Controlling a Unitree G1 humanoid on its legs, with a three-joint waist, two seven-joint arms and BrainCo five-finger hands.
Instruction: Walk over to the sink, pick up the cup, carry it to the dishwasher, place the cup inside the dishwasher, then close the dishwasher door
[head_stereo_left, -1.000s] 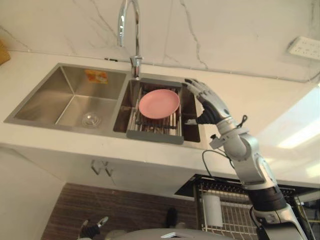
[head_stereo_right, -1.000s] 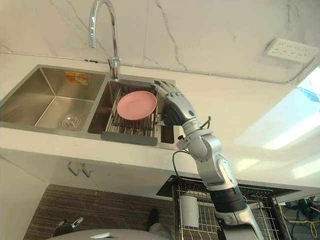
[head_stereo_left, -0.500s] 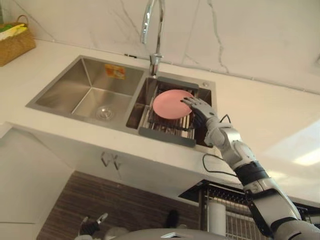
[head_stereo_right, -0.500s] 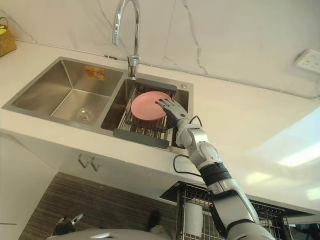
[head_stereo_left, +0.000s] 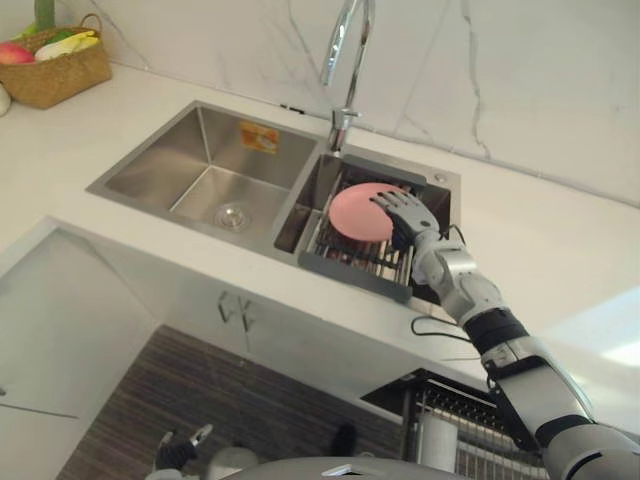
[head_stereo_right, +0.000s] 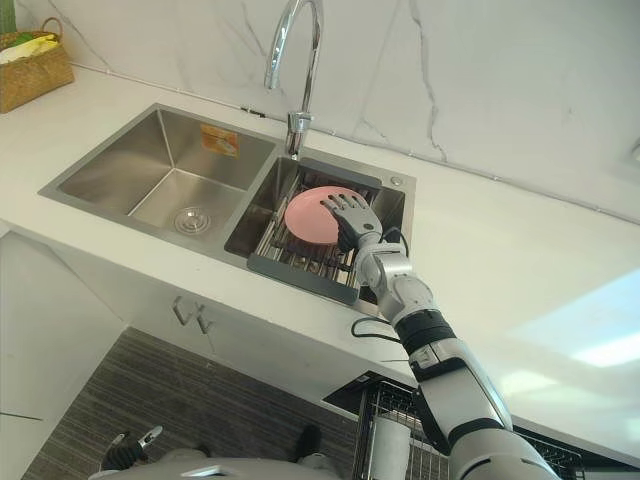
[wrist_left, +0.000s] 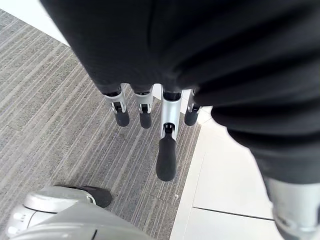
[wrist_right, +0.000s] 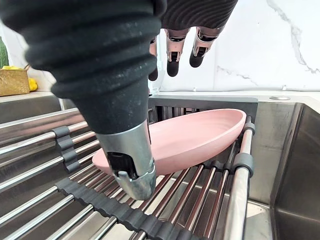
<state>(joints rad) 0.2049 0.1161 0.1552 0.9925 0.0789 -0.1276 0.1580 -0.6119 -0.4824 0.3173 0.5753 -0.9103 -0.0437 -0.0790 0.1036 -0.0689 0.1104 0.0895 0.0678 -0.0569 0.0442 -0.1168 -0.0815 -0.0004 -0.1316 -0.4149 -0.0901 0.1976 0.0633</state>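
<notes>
A pink plate (head_stereo_left: 355, 212) lies tilted on a roll-up metal rack (head_stereo_left: 350, 262) over the sink's right basin. My right hand (head_stereo_left: 405, 212) reaches over the plate's right edge, open, with its fingers straight. In the right wrist view the fingers (wrist_right: 172, 55) hover just above the plate (wrist_right: 190, 140) and the thumb is in front, holding nothing. No cup shows in the sink. My left hand (wrist_left: 165, 145) hangs open over the striped floor.
The steel left basin (head_stereo_left: 200, 170) holds nothing, and a tall curved faucet (head_stereo_left: 345, 60) stands behind the divider. A wicker basket (head_stereo_left: 55, 65) sits at the counter's far left. Below the counter at right a dishwasher wire rack (head_stereo_left: 470, 425) is pulled out, with a white cylindrical thing (head_stereo_left: 432, 445) in it.
The camera has shifted, so the sink sits further right. My right hand has come down from above the sink's right rim to the plate's edge.
</notes>
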